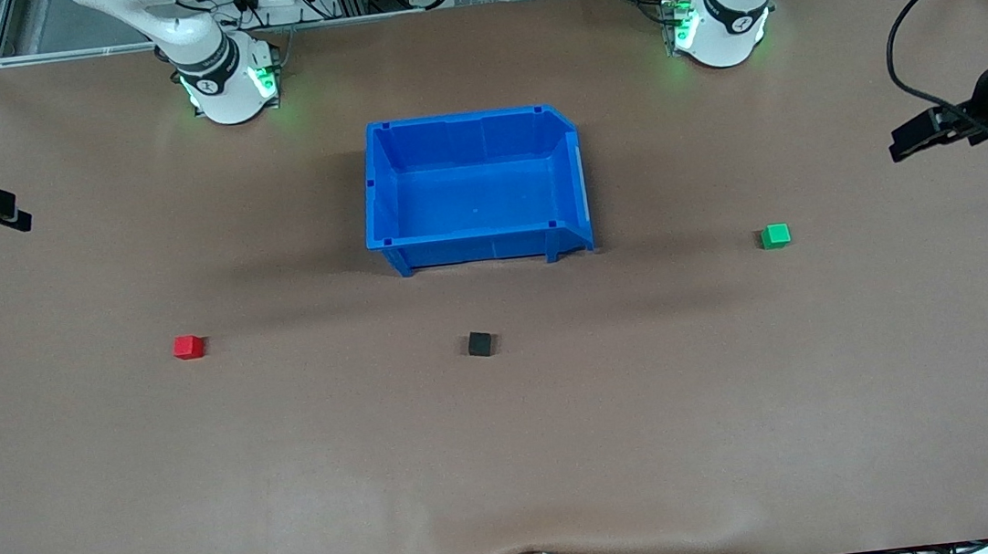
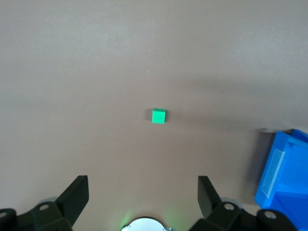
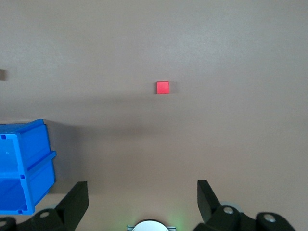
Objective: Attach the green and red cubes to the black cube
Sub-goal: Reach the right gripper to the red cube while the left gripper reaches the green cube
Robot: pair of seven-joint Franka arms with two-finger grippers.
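Note:
The black cube [image 1: 480,344] sits on the brown table, nearer the front camera than the blue bin. The green cube [image 1: 775,235] [image 2: 158,116] lies toward the left arm's end and the red cube [image 1: 187,347] [image 3: 162,87] toward the right arm's end, each well apart from the black one. My left gripper [image 1: 907,146] [image 2: 143,185] hangs open over the table's left-arm end, high above the green cube's area, with nothing between its fingers. My right gripper [image 1: 18,217] [image 3: 143,190] hangs open and empty over the right-arm end, with the red cube on the table below it.
An empty blue plastic bin [image 1: 477,247] [image 2: 284,178] [image 3: 24,163] stands mid-table between the two arm bases, farther from the front camera than all three cubes. Bare brown table surrounds each cube.

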